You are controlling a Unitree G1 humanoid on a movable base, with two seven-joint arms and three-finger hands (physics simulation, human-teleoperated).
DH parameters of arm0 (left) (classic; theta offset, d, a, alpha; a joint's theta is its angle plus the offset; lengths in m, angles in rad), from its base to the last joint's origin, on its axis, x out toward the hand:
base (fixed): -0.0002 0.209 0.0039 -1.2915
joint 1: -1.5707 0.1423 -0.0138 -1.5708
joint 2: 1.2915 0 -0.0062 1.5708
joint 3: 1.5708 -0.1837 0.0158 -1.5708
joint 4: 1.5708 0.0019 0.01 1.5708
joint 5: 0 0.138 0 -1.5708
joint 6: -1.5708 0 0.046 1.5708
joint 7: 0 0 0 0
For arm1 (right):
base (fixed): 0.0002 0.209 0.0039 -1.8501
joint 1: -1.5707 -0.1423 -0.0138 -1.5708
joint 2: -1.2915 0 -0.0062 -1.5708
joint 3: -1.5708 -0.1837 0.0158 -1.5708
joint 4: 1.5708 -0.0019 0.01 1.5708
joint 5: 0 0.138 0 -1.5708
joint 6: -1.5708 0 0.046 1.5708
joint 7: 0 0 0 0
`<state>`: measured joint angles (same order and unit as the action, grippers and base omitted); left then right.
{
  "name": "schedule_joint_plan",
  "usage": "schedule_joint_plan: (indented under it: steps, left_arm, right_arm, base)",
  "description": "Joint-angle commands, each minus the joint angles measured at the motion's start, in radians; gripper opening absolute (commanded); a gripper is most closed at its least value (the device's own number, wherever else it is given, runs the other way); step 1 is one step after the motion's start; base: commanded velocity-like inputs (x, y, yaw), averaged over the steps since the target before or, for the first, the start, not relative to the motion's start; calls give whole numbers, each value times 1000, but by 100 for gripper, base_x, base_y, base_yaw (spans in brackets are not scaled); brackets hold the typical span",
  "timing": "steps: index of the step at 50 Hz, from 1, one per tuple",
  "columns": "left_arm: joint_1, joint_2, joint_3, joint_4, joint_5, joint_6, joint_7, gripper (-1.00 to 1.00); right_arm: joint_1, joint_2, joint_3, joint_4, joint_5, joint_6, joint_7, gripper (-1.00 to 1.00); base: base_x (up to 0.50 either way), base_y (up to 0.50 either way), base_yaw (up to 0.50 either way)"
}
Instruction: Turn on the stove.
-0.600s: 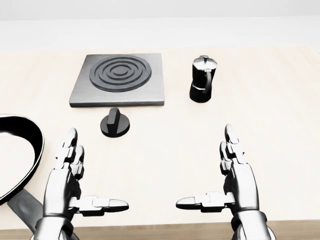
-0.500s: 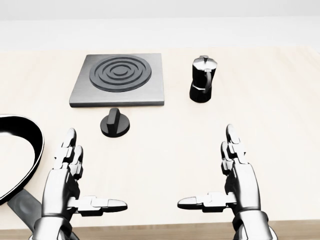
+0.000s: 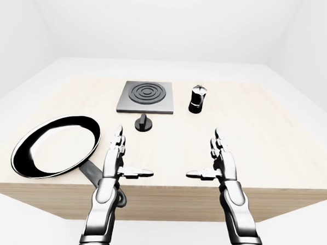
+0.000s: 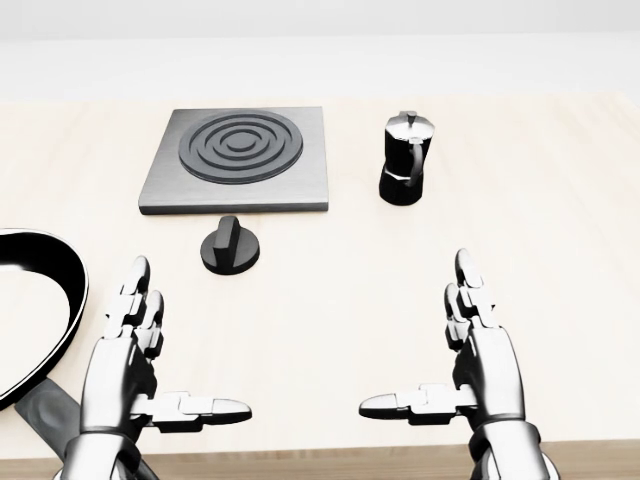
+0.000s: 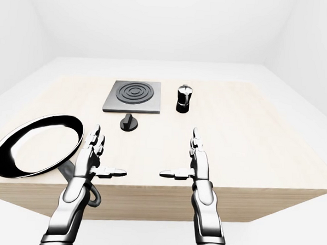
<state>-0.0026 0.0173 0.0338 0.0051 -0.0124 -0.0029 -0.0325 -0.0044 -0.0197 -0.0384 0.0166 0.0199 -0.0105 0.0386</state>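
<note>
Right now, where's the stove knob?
In the head view the knob sits left of centre on the wooden table, just below the hotplate, up and right of the left hand. Neither hand touches it.
</note>
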Motion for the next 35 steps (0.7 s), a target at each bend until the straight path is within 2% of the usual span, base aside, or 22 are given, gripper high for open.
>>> schedule_joint_plan:
  steps: [1,14,35]
  left_arm:
    - [-1,1,0,5,2,-3,0,100]
    - [3,0,-1,-5,3,3,0,100]
    - [1,0,0,2,4,-4,-1,100]
  right_arm:
    - [1,-1,-1,-3,-2,2,2,100]
    - [5,0,1,-11,-5,7,1,100]
    - [4,1,0,-10,-3,7,2,100]
  base:
    - [19,0,0]
    - [23,0,0]
    - [29,0,0]
